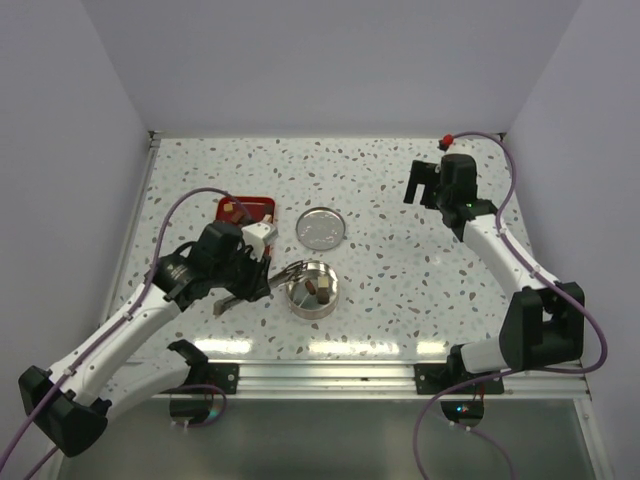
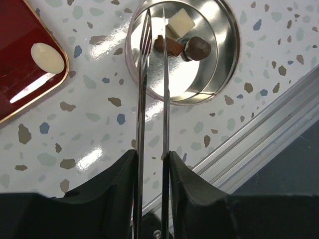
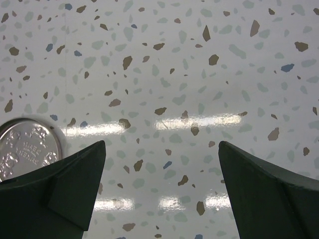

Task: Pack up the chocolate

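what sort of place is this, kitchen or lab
Probably a robot lab test cell, not a kitchen: a left arm and right arm bolted to a speckled table, plain white walls around it.

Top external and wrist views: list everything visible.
Round silver metal tin: one, open, front centre.
Cream square chocolate: one, in tin.
Brown chocolate pieces: two, in tin.
Pale oval chocolate piece: one, on tray.
Red rectangular tray: one, left of lid.
Round silver lid: one, behind tin.
Thin metal tweezers: one pair, tips over tin.
Small red round object: one, back right corner.
Speckled white table: one.
Left gripper: black, shut on tweezers.
Right gripper: black, open, empty.
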